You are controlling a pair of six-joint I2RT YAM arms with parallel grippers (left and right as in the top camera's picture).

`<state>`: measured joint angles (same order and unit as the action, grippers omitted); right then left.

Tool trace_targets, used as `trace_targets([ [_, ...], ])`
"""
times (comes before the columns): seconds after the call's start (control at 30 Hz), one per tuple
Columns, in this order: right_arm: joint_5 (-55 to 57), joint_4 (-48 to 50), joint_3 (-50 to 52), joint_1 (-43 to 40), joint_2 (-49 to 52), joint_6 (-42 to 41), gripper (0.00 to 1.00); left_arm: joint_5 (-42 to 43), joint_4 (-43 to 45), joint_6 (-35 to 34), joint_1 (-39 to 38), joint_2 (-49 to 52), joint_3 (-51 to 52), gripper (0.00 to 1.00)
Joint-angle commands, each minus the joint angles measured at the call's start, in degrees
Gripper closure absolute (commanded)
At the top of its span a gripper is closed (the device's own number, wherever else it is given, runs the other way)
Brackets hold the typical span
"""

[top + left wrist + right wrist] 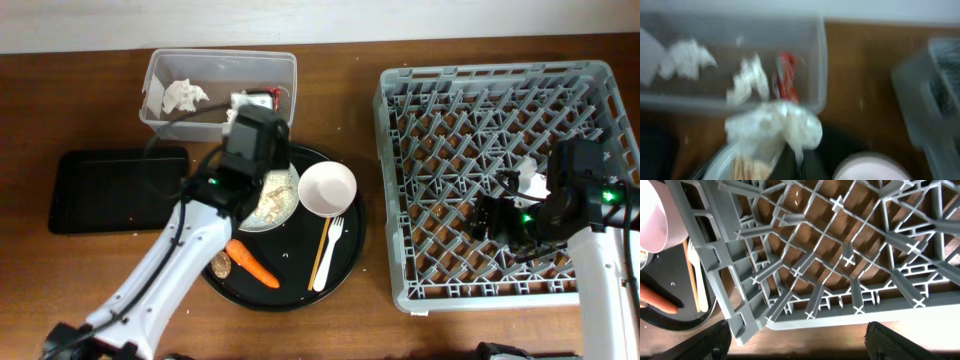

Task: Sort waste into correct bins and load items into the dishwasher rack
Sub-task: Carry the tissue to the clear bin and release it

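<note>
Left wrist, v. blurred: left jaws hold a puffy crumpled white tissue [774, 126] just short of the clear tub [700, 102], fingers mostly hidden. Overhead: left arm [185, 250] covers the tissue at the tub's near wall. Right wrist: right jaws wide, empty, over the dishwasher rack [727, 267]; pink bowl [652, 215] cut off at frame edge.

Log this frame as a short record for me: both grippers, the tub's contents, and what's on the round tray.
left gripper: seems shut on a crumpled tissue, near the clear tub; view blurred
right gripper: open, empty, over dishwasher rack
tub contents: tissues, red wrapper
round tray: grey-white bowl with scraps, pink bowl, fork, carrot, brown lump
</note>
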<state>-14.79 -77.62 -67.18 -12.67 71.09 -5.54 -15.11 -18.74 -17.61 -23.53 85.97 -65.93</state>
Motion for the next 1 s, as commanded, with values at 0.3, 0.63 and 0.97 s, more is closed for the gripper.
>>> trace_targets([
  [0.3, 0.5, 0.2, -0.5, -0.1, -0.2, 0.9, 0.11, 13.0, 23.3, 1.0, 14.1, 18.2, -2.3, 0.37],
  [0.63, 0.5, 0.5, -0.5, -0.1, -0.2, 0.9, 0.11, 20.3, 21.6, 9.7, 13.4, 18.0, -4.4, 0.01],
  [0.97, 0.7, 0.4, -0.5, -0.1, -0.2, 0.9, 0.11, 10.8, 25.5, 11.0, 13.4, 16.5, -5.4, 1.0],
])
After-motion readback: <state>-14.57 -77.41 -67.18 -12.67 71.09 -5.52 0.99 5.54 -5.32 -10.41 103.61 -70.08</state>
